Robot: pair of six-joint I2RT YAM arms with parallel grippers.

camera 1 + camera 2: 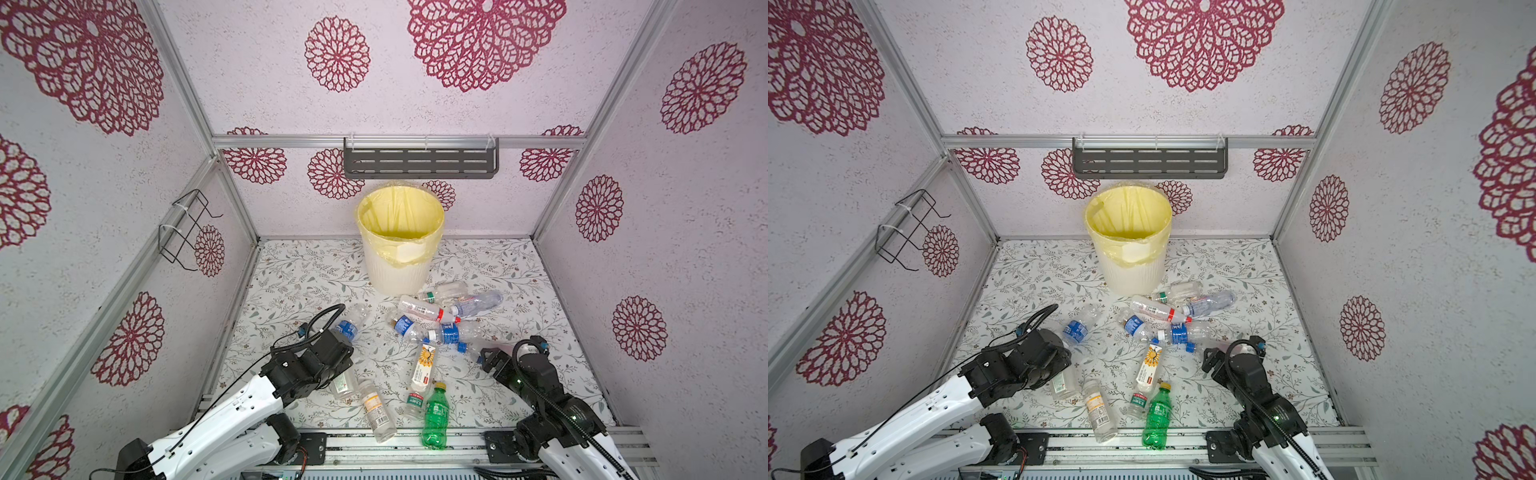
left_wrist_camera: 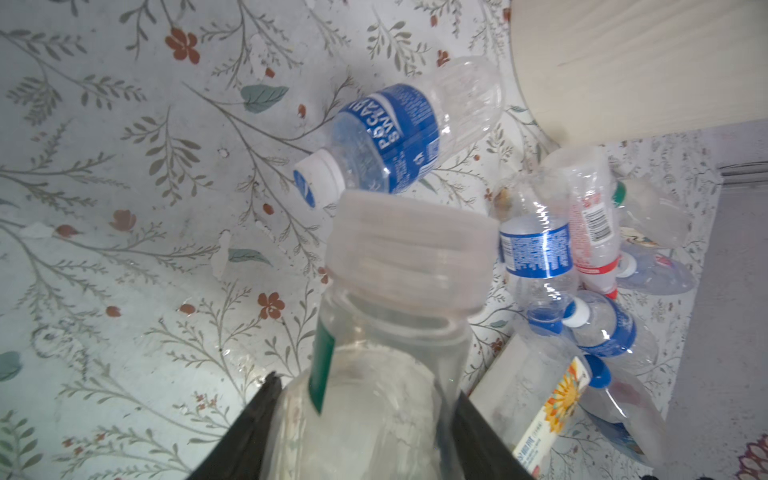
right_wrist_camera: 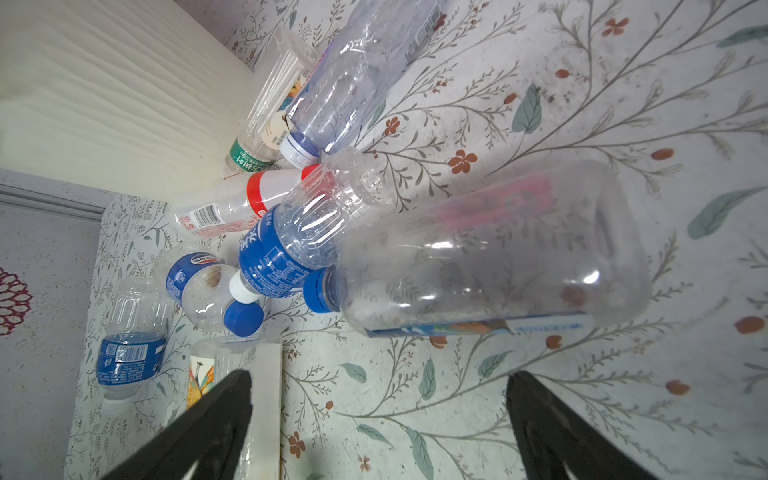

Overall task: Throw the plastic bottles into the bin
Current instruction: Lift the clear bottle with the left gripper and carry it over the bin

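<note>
The bin (image 1: 400,253), cream and ribbed with a yellow bag over its rim, stands at the back centre in both top views. Several plastic bottles lie in front of it: a blue-labelled pile (image 1: 432,322), a sunflower-labelled one (image 1: 424,365), a green one (image 1: 435,415) and an orange-labelled one (image 1: 376,409). My left gripper (image 2: 365,390) is shut on a clear bottle with a green label (image 2: 386,374), low over the mat; a top view shows it under the wrist (image 1: 345,386). My right gripper (image 3: 380,382) is open and empty, just short of a large clear blue-capped bottle (image 3: 490,257).
A lone blue-labelled bottle (image 1: 348,328) lies just beyond the left wrist. A grey slotted shelf (image 1: 419,162) hangs on the back wall above the bin, and a wire rack (image 1: 187,228) on the left wall. An aluminium rail (image 1: 457,442) runs along the front edge.
</note>
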